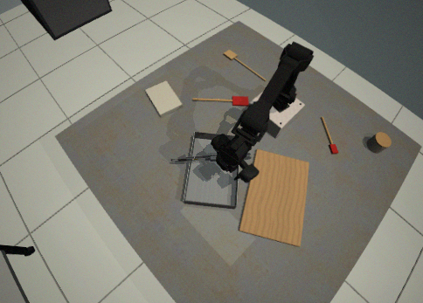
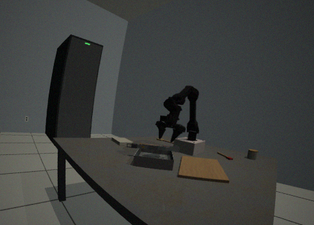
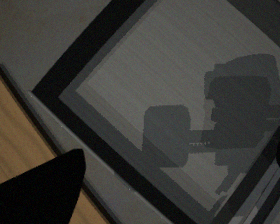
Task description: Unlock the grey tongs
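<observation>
The grey tongs [image 1: 178, 160] [image 2: 132, 146] lie across the far part of the roasting tin [image 1: 188, 179] [image 2: 152, 163] [image 3: 86, 45], their arms close together. One end sticks out past the tin's left wall in the top view; their middle is hidden under the arm there. My gripper [image 1: 229, 163] [image 2: 167, 139] [image 3: 181, 149] is open and empty, above the tin with its fingers pointing down. In the wrist view, part of the tongs seems to show at the lower right. The wooden board [image 1: 275, 199] [image 2: 202, 168] [image 3: 6, 120] lies flat to the right of the tin.
A cream block [image 1: 163, 99] and a red-headed tool [image 1: 240, 100] lie behind the tin. A wooden spatula [image 1: 250, 68] lies farther back. The arm's white base [image 1: 288, 116] stands behind the board. A small red-tipped tool [image 1: 334, 148] and a round pot [image 1: 381, 141] are at the right.
</observation>
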Robot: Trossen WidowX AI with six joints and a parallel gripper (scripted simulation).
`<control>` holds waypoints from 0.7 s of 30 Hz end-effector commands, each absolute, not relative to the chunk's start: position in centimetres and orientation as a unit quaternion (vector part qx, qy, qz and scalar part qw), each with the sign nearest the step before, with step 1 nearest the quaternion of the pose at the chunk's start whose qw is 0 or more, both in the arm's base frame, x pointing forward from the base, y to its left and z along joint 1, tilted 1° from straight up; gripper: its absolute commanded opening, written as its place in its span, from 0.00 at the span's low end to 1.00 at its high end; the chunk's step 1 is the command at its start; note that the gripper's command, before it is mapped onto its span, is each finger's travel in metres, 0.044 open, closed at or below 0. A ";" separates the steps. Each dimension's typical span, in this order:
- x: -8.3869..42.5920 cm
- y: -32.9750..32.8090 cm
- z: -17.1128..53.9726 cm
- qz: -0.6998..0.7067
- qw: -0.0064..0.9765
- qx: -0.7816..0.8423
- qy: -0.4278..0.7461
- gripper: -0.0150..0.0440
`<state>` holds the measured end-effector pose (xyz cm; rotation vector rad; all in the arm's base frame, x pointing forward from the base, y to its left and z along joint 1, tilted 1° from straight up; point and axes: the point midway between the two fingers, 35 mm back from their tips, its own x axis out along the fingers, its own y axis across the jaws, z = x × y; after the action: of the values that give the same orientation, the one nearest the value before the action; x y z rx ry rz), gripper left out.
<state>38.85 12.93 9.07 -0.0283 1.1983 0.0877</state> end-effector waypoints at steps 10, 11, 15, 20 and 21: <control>38.8 4.3 5.4 -0.189 0.695 0.210 0.661 1.00; 38.8 4.3 5.4 -0.189 0.695 0.210 0.661 1.00; 39.0 4.9 5.4 -0.188 0.695 0.210 0.661 1.00; 39.0 5.0 5.3 -0.188 0.695 0.210 0.661 1.00; 39.0 5.0 5.3 -0.188 0.695 0.210 0.661 1.00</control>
<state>39.05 4.89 5.74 0.4635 1.4638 -0.4149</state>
